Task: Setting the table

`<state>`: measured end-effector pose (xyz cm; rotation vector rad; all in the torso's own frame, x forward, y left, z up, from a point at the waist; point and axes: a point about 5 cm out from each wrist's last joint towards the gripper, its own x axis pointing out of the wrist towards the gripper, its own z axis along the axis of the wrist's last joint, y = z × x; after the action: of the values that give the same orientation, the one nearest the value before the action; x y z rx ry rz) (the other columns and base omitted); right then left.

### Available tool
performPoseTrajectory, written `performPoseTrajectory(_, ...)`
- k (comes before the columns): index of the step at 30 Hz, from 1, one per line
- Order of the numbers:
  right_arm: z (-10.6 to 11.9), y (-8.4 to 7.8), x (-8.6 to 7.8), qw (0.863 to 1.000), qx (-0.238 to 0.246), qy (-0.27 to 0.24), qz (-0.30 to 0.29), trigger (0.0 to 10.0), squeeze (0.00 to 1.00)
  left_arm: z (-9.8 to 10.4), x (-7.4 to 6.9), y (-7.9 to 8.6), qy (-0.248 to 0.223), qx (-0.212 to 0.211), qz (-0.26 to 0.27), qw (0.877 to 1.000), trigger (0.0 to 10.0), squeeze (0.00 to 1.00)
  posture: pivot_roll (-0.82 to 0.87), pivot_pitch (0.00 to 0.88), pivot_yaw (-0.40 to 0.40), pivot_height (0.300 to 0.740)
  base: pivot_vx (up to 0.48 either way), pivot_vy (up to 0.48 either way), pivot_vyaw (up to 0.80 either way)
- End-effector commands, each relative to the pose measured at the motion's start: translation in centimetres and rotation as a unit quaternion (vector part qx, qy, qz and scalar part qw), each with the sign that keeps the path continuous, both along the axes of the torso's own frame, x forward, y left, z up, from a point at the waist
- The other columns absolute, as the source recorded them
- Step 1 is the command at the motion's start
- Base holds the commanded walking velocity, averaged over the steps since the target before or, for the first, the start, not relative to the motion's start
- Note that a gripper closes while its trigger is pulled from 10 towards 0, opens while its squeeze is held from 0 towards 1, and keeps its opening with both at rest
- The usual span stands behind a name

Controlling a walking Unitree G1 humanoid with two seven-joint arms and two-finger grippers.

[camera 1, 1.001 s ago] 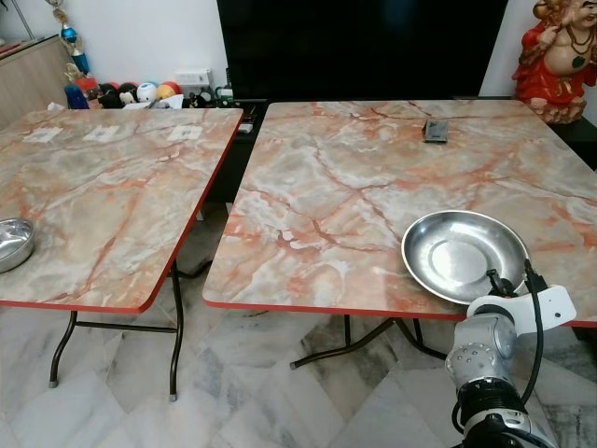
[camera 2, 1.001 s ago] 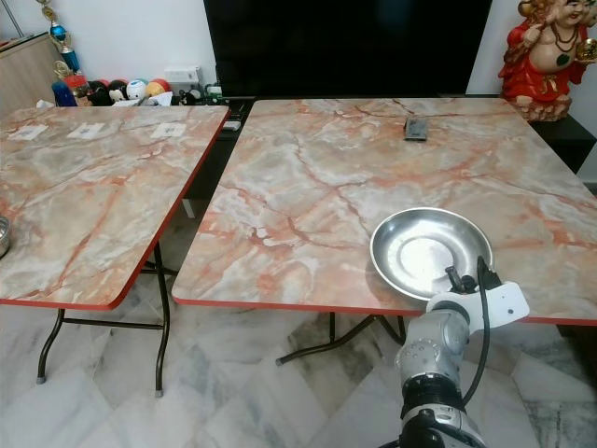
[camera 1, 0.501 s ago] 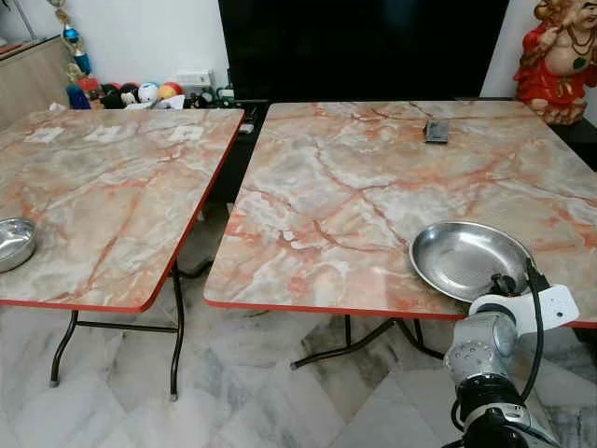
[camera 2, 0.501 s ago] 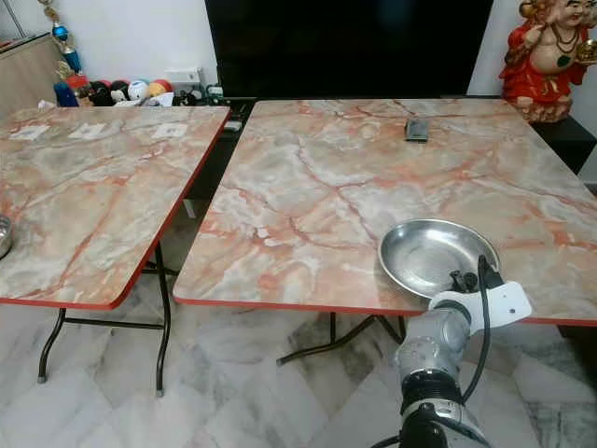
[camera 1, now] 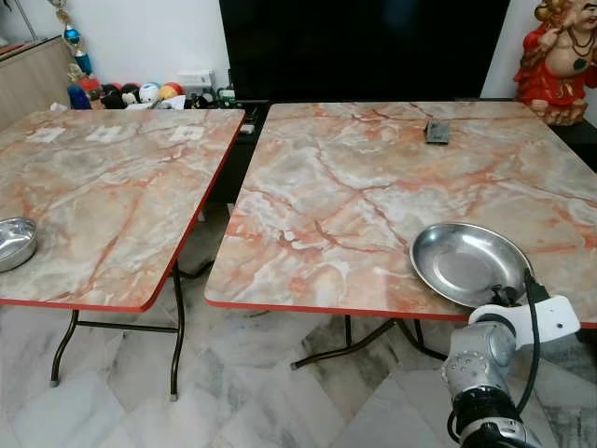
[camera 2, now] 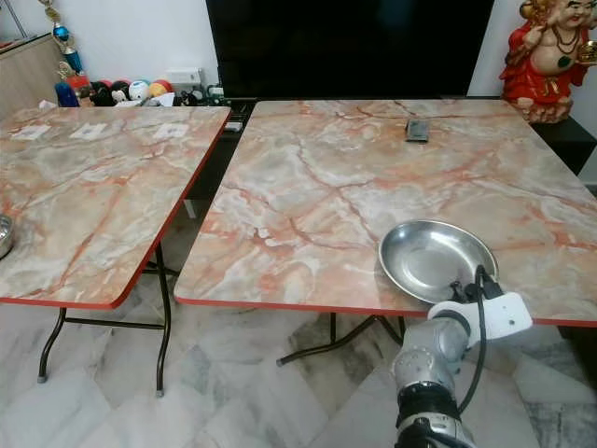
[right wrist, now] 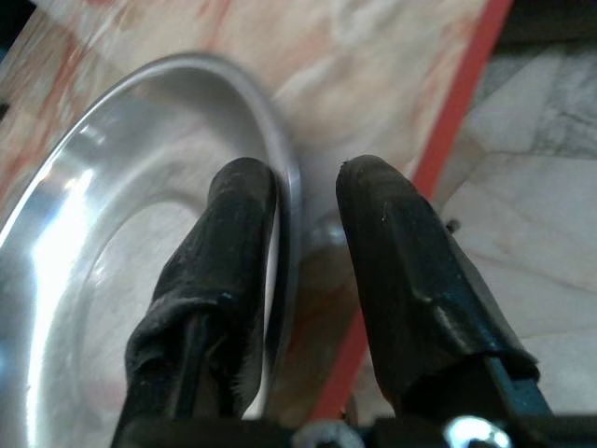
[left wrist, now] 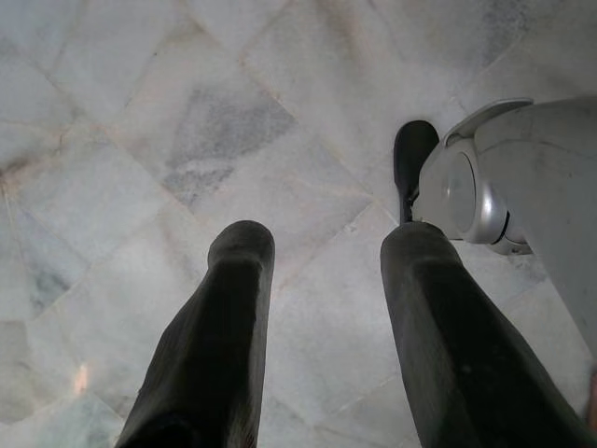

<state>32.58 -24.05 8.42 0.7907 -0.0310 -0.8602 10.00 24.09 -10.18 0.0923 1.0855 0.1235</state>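
A shiny steel plate (camera 1: 466, 263) lies flat on the right marble table (camera 1: 354, 177), close to its near red edge. My right gripper (camera 1: 505, 297) is at the plate's near rim. In the right wrist view its two black fingers straddle the rim of the plate (right wrist: 112, 233), one finger (right wrist: 233, 215) inside and one outside, with a gap showing, so the right gripper (right wrist: 303, 182) is open. My left gripper (left wrist: 326, 243) hangs open over the marble floor.
A second marble table (camera 1: 103, 177) stands to the left, with a small steel bowl (camera 1: 14, 241) at its near left edge. A dark remote (camera 1: 437, 132) lies at the far side of the right table. A red statue (camera 1: 560, 56) stands at the back right.
The plate, raised and tilted a second ago, has come down flat on the table. My right wrist has dropped slightly toward the table edge.
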Motion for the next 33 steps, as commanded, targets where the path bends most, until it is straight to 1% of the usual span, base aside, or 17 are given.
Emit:
performPoseTrajectory(1,0.2,0.2,-0.1,1.000,-0.004,0.001,0.000,10.0,0.00,-0.1,-0.4,0.1,0.007,-0.001,0.003,1.000,10.0,0.00,-0.01,0.016,0.028,0.740,0.000,0.000,0.00)
performPoseTrajectory(4,0.1,0.1,-0.5,1.000,-0.011,0.006,-0.006,10.0,0.00,-0.1,-0.3,0.1,0.006,-0.001,0.004,1.000,10.0,0.00,-0.01,0.016,0.027,0.740,0.000,0.000,0.00)
performPoseTrajectory(8,1.9,-0.9,-1.6,0.994,-0.110,-0.011,-0.008,10.0,0.00,-0.1,-0.3,0.1,0.003,-0.002,0.009,1.000,10.0,0.00,0.00,0.011,0.024,0.740,0.000,0.000,0.00)
performPoseTrajectory(14,3.4,-0.9,-2.2,0.983,-0.179,-0.029,0.025,10.0,0.00,-0.1,-0.4,0.1,0.004,-0.002,0.009,1.000,10.0,0.00,-0.01,0.011,0.022,0.740,0.000,0.000,0.00)
performPoseTrajectory(15,3.8,-0.6,-2.3,0.975,-0.215,-0.033,0.047,10.0,0.00,-0.1,-0.4,0.1,0.004,-0.002,0.009,1.000,10.0,0.00,-0.01,0.011,0.020,0.740,0.000,0.000,0.00)
performPoseTrajectory(16,4.0,-0.4,-2.4,0.970,-0.233,-0.034,0.063,10.0,0.00,-0.1,-0.4,0.1,0.003,-0.002,0.011,1.000,10.0,0.00,-0.01,0.011,0.020,0.740,0.000,0.000,0.00)
performPoseTrajectory(17,4.1,-0.2,-2.4,0.967,-0.243,-0.035,0.073,10.0,0.00,-0.1,-0.4,0.1,0.002,-0.003,0.012,1.000,10.0,0.00,-0.01,0.011,0.020,0.740,0.000,0.000,0.00)
performPoseTrajectory(18,3.9,0.6,-2.3,0.958,-0.263,-0.033,0.114,10.0,0.00,-0.1,-0.4,0.1,0.001,-0.003,0.013,1.000,10.0,0.00,-0.02,0.010,0.020,0.740,0.000,0.000,0.00)
performPoseTrajectory(20,3.7,1.1,-2.4,0.952,-0.270,-0.032,0.139,10.0,0.00,-0.1,-0.4,0.1,0.001,-0.003,0.013,1.000,10.0,0.00,-0.02,0.010,0.020,0.740,0.000,0.000,0.00)
performPoseTrajectory(21,3.5,1.7,-2.4,0.941,-0.284,-0.032,0.180,10.0,0.00,-0.1,-0.4,0.1,-0.001,-0.004,0.018,1.000,10.0,0.00,-0.02,0.009,0.018,0.740,0.000,0.000,0.00)
performPoseTrajectory(23,3.5,2.0,-2.5,0.918,-0.327,-0.018,0.225,10.0,0.00,-0.1,-0.4,0.1,-0.004,-0.004,0.024,1.000,10.0,0.00,-0.02,0.001,0.017,0.740,0.000,0.000,0.00)
performPoseTrajectory(24,3.4,2.0,-2.5,0.901,-0.354,-0.010,0.253,10.0,0.00,-0.1,-0.5,0.1,-0.004,-0.004,0.027,1.000,10.0,0.00,-0.03,0.000,0.017,0.740,0.000,0.000,0.00)
performPoseTrajectory(25,3.4,2.0,-2.5,0.895,-0.360,-0.009,0.263,10.0,0.00,-0.1,-0.5,0.1,-0.004,-0.004,0.027,1.000,10.0,0.00,-0.03,0.000,0.017,0.740,0.000,0.000,0.00)
performPoseTrajectory(28,3.5,2.0,-2.8,0.888,-0.361,-0.015,0.283,10.0,0.00,-0.1,-0.4,0.0,-0.003,-0.003,0.025,1.000,10.0,0.00,-0.04,0.000,0.018,0.740,0.000,0.000,0.00)
performPoseTrajectory(30,3.5,2.5,-2.9,0.879,-0.370,-0.018,0.301,10.0,0.00,-0.1,-0.4,0.1,-0.004,-0.003,0.028,1.000,10.0,0.00,-0.04,0.000,0.015,0.740,0.000,0.000,0.00)
performPoseTrajectory(31,3.5,2.5,-2.9,0.879,-0.370,-0.018,0.301,10.0,0.00,-0.1,-0.4,0.1,-0.004,-0.003,0.028,1.000,10.0,0.00,-0.04,0.000,0.015,0.740,0.000,0.000,0.00)
performPoseTrajectory(33,3.3,3.5,-2.9,0.875,-0.367,-0.024,0.314,10.0,0.00,0.0,-0.4,0.2,-0.008,-0.004,0.038,0.999,10.0,0.00,-0.03,0.000,0.019,0.740,0.000,0.000,0.00)
